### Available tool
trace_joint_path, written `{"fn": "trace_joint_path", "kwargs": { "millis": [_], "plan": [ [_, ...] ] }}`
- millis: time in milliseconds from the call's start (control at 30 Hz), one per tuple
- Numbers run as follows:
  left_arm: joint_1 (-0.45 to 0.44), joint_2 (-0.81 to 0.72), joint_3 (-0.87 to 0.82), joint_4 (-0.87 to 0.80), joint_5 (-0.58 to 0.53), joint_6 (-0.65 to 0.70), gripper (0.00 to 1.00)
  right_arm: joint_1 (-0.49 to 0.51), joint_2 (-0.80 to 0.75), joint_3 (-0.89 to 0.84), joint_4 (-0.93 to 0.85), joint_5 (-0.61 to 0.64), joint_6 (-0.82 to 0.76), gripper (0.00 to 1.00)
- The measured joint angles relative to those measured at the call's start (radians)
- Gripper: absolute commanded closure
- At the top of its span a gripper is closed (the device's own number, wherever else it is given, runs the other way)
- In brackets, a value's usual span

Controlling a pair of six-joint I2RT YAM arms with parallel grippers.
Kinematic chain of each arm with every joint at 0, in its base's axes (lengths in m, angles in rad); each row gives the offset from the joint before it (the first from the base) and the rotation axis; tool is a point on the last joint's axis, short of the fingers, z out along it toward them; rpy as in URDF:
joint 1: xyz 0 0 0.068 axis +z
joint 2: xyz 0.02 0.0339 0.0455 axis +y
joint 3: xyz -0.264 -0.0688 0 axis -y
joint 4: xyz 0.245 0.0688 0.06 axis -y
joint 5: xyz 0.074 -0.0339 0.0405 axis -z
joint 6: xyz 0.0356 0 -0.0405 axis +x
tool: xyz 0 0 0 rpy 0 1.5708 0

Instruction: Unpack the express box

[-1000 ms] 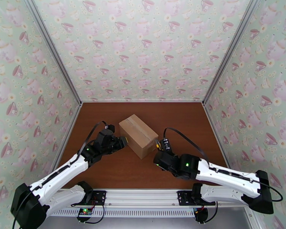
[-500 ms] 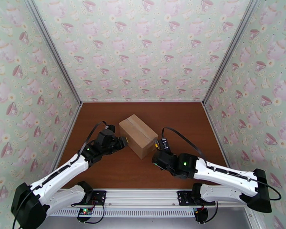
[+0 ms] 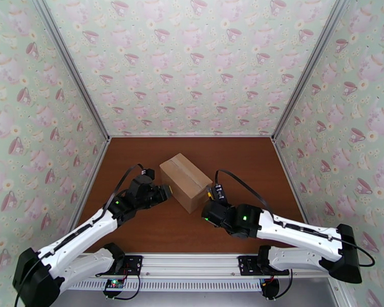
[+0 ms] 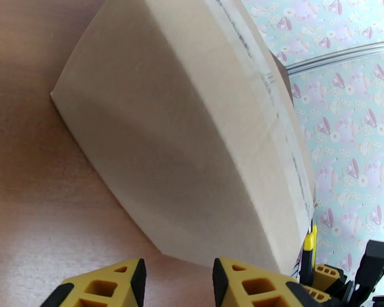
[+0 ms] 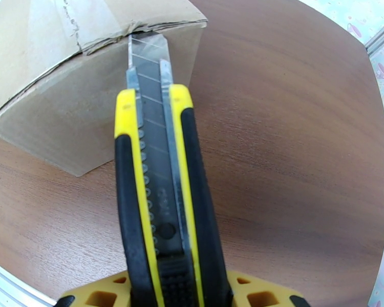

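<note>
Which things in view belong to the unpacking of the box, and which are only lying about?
For the job:
- express box, taped shut
- utility knife, blade at the box's top edge
- right gripper, holding the knife
- left gripper, open beside the box

Not part of it, only surroundings:
- brown table
- teacup-patterned walls

White arms point(image 3: 79, 236) with black joints point(image 3: 38, 280) and yellow-black fingers point(image 4: 248, 282).

left wrist: express box point(image 4: 182, 124) runs off the top edge, left fingertips point(image 4: 107, 283) clipped at bottom | right wrist: knife point(image 5: 161, 200) handle cut off below, blade tip touching the flap or not, can't tell
</note>
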Motion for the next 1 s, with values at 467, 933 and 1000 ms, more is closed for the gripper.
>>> {"fn": "trace_joint_path", "kwargs": {
  "millis": [467,933,1000],
  "plan": [
    [-0.098,-0.039,-0.081,0.023,-0.005,-0.095,0.59,0.000,0.000,0.001,0.000,0.000,-0.008,1.00],
    [-0.145,0.085,-0.079,0.124,-0.027,-0.131,0.59,0.000,0.002,0.005,-0.001,0.007,-0.037,1.00],
    [-0.145,0.093,-0.073,0.123,-0.029,-0.131,0.59,0.000,0.002,0.006,-0.001,0.008,-0.045,1.00]
  ]
}}
